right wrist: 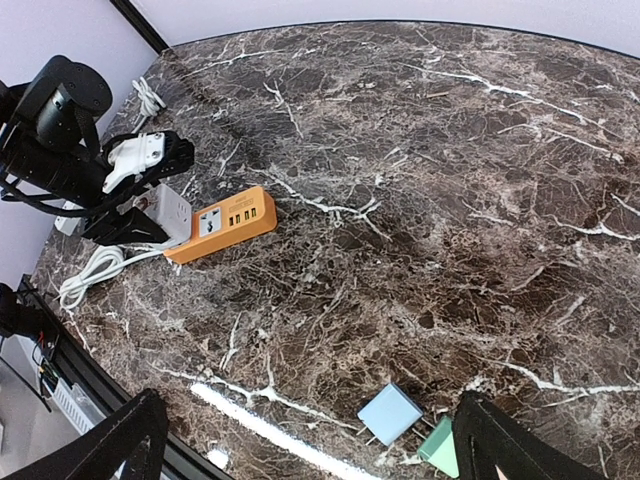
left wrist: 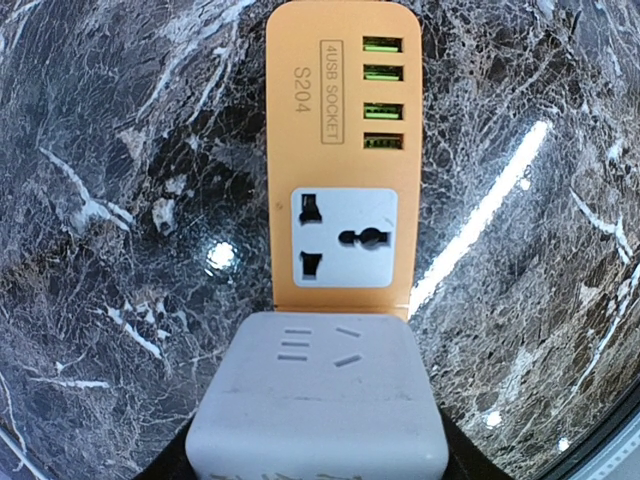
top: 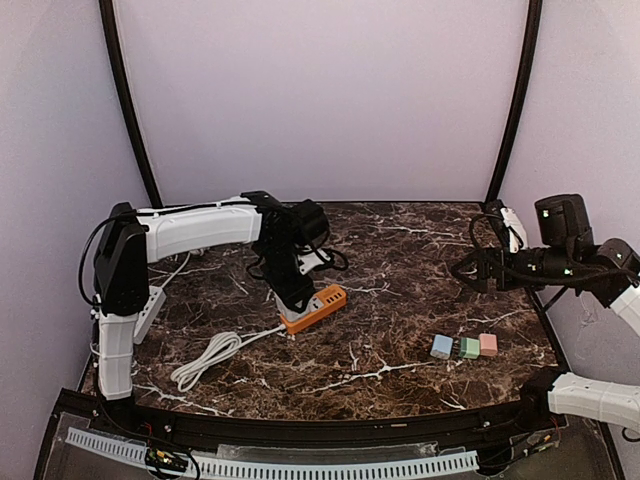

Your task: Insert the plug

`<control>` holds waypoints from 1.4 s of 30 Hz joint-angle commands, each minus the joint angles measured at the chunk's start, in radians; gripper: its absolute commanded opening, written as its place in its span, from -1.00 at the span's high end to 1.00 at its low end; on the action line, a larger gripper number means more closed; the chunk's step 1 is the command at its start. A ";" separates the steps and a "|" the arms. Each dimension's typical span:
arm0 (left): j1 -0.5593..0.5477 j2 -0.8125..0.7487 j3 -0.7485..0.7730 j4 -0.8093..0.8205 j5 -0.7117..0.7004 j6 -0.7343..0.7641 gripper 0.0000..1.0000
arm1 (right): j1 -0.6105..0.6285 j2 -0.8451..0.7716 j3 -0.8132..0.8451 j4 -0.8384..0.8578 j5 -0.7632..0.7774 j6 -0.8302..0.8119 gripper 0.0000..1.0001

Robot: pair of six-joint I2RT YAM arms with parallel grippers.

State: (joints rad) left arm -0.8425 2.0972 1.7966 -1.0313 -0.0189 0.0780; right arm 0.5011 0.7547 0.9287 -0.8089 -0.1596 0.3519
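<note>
The left gripper (left wrist: 318,458) squeezes the grey plug (left wrist: 318,395) at the end of the orange power strip (left wrist: 340,150) that says "4USB SOCKET S204", and the right gripper (right wrist: 315,440) has its fingers wide apart.

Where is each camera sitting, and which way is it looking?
Top external: above and behind the arms, looking down on the table; left arm and right arm show.
Left wrist: on the left arm, looking down at the orange power strip; the left hand grips the grey plug.
Right wrist: raised at the right, looking across toward the left arm; the right hand's open fingers show.
Shared: all see the orange power strip; top and right wrist see the blue plug.
</note>
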 commanded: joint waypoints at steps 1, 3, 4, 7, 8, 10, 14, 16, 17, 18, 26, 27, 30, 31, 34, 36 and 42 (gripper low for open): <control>0.002 0.030 -0.073 0.006 0.016 -0.016 0.98 | -0.003 0.007 -0.005 0.016 0.009 -0.015 -0.97; 0.002 0.030 -0.085 0.015 0.016 -0.014 0.98 | -0.003 0.016 -0.004 0.019 0.011 -0.018 -0.97; 0.003 0.030 -0.093 0.016 0.016 -0.014 0.99 | -0.003 0.019 -0.003 0.020 0.011 -0.018 -0.97; 0.002 0.029 -0.110 0.029 0.016 -0.010 0.99 | -0.003 0.032 0.000 0.027 0.010 -0.020 -0.97; 0.002 0.028 -0.113 0.031 0.016 -0.009 0.98 | -0.004 0.035 0.002 0.029 0.010 -0.021 -0.97; 0.002 0.028 -0.124 0.038 0.016 -0.007 0.98 | -0.002 0.045 0.002 0.032 0.010 -0.022 -0.97; 0.002 0.027 -0.146 0.060 0.016 -0.006 0.98 | -0.003 0.064 0.008 0.040 0.009 -0.023 -0.97; 0.003 0.027 -0.158 0.074 0.016 -0.006 0.98 | -0.003 0.076 0.012 0.042 0.011 -0.026 -0.97; 0.002 0.027 -0.167 0.082 0.016 -0.007 0.98 | -0.003 0.080 0.015 0.044 0.013 -0.027 -0.97; 0.002 0.027 -0.172 0.087 0.016 -0.007 0.98 | -0.003 0.087 0.016 0.046 0.013 -0.027 -0.97; 0.001 0.049 -0.196 0.121 0.049 0.004 0.99 | -0.002 0.126 0.028 0.061 0.014 -0.028 -0.97; 0.001 0.053 -0.190 0.118 0.051 0.010 0.99 | -0.003 0.131 0.030 0.063 0.014 -0.028 -0.97; 0.000 0.078 -0.169 0.109 0.050 0.017 0.98 | -0.003 0.149 0.036 0.069 0.012 -0.030 -0.97; 0.000 0.083 -0.165 0.108 0.051 0.019 0.98 | -0.003 0.154 0.040 0.071 0.014 -0.030 -0.97; 0.001 0.096 -0.150 0.107 0.048 0.020 0.98 | -0.003 0.166 0.049 0.071 0.023 -0.031 -0.97; 0.001 0.103 -0.138 0.095 0.039 0.018 0.98 | -0.003 0.173 0.050 0.070 0.028 -0.030 -0.97; 0.001 0.113 -0.108 0.065 0.031 0.002 0.83 | -0.003 0.175 0.053 0.063 0.041 -0.028 -0.97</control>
State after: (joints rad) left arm -0.8425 2.0827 1.7325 -0.9668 -0.0124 0.0856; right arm 0.5011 0.9295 0.9539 -0.7628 -0.1402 0.3294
